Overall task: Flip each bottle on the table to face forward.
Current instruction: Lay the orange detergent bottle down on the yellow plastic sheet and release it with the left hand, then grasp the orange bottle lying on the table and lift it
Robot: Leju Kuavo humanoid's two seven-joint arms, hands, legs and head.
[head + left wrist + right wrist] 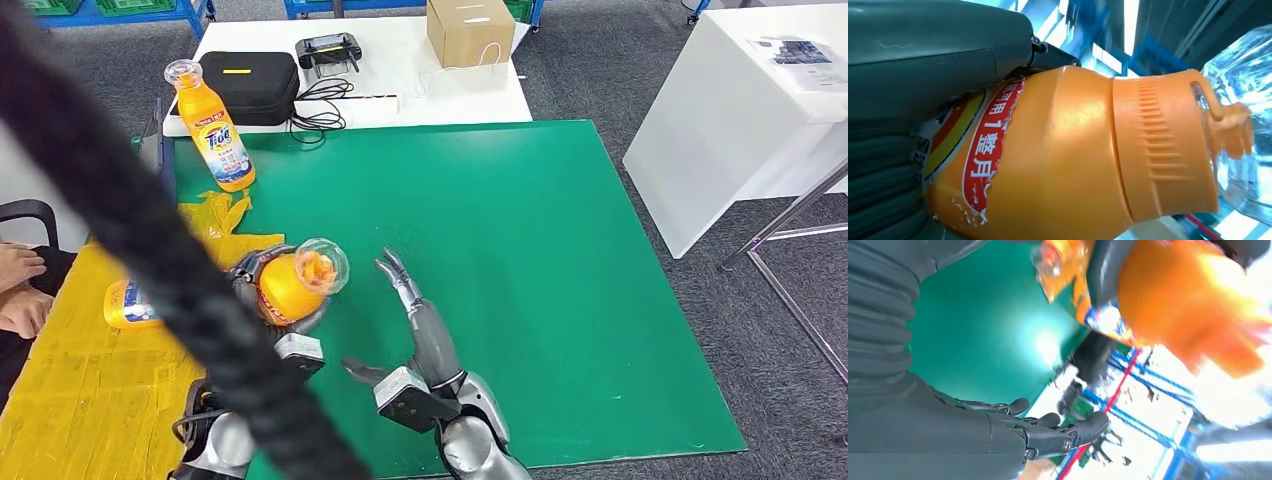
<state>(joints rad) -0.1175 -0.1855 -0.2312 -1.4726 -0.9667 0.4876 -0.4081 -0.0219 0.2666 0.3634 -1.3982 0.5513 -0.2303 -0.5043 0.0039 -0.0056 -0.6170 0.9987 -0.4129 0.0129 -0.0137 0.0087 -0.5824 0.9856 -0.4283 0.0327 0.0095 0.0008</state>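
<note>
One green mat (480, 250) covers the table, grey floor (600, 80) around.

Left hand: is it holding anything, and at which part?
Yes. The left hand grips the orange plastic bottle around its labelled body, below the clear cap.

Left hand (262, 283) at 9 o'clock of right hand, fingers wrapped around orange bottle (292, 284), lifted off table. Right hand (412, 305) empty, fingers spread and extended toward 12 o'clock, thumb out toward 9 o'clock.
</note>
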